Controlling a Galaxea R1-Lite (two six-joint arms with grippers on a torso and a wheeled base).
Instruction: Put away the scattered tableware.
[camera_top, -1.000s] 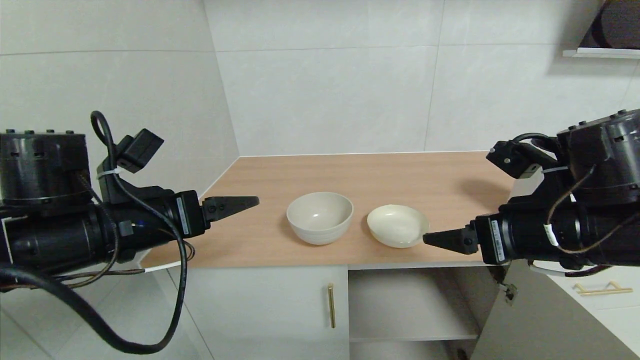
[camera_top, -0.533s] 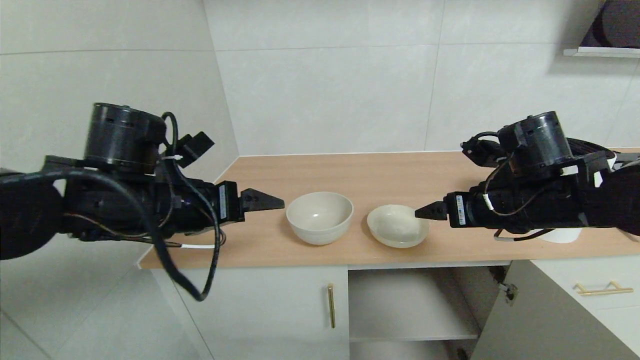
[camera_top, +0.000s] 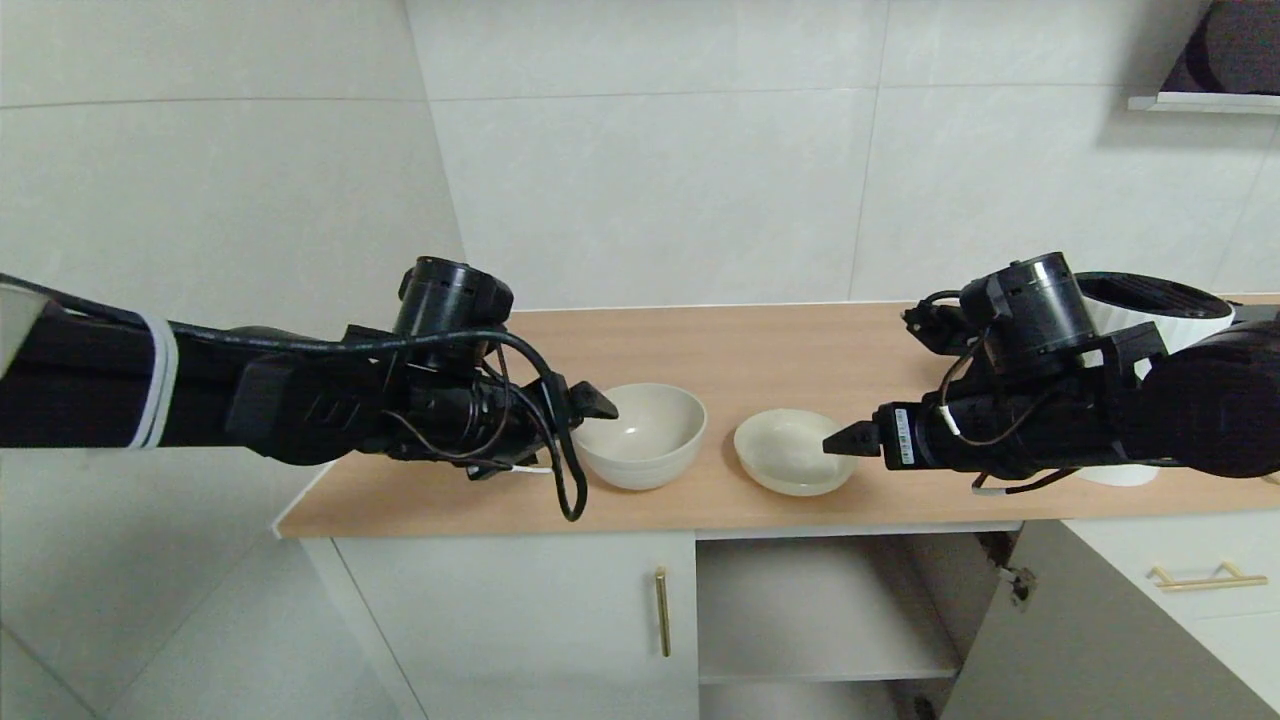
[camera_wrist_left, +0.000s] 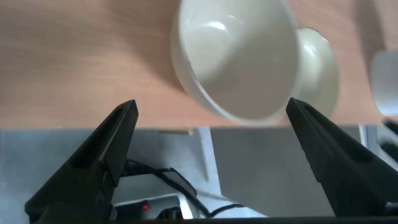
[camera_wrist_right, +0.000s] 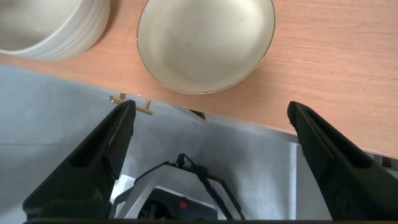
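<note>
Within the last second both arms have been stretched forward over the wooden countertop (camera_top: 760, 350). The left gripper (camera_top: 597, 408) is now brought to the left rim of the deep bowl (camera_top: 640, 432), and the right gripper (camera_top: 838, 440) to the right rim of the shallow bowl (camera_top: 790, 452) beside it. Both are spread wide with nothing held, so grasps seem to be next. An open cabinet (camera_top: 815, 610) is seen below, and a white ribbed container (camera_top: 1170, 300) close behind the right arm could be knocked.
</note>
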